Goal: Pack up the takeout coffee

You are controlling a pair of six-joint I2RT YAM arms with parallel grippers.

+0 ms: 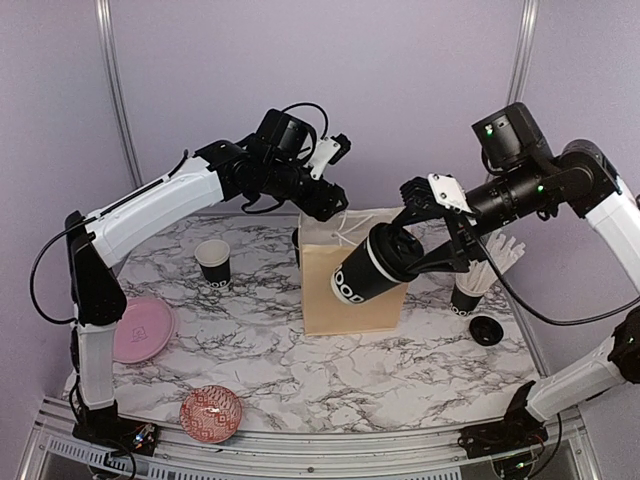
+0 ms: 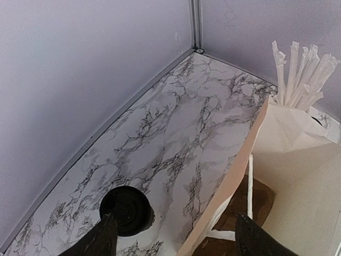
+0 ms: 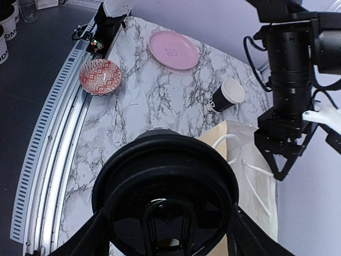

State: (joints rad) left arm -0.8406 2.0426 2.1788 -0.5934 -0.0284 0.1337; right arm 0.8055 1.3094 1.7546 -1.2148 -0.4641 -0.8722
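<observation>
Taking the table (image 1: 300,380) as a clock with the arm bases at 6, the nearest thing is a red patterned bowl (image 1: 211,410) at 7, with a pink plate (image 1: 140,328) beyond it at 8 and a loose black lid (image 1: 486,330) at 4. Just past the lid stands the straw cup (image 1: 466,297). At the centre stands the paper bag (image 1: 350,310), upright with its mouth open. The held cup (image 1: 365,270) hangs in the air at the bag's near top edge. It is tilted, with its lidded end up toward 2 and its base down toward 7. It is not yet inside, and I cannot tell whether it is over the mouth. The right gripper (image 1: 392,250) is clamped on it, one finger on each side of the lid. An open cup (image 1: 213,262) stands at 10. A lidded cup (image 2: 127,210) sits at 11, just beside the bag's left wall. The left gripper (image 2: 176,234) hovers at the far left top corner with its jaws apart, straddling the bag's rim without pinching it. The cup is thin paper and probably light, though I cannot tell whether it is filled. Its wall would dent under a hard squeeze, and the lid looks only pressed on. The best hold is a gentle one around the body just below the stiff rim. It should be turned upright before it goes down. The bag is soft, and a nudge could fold its rim or tip it.
</observation>
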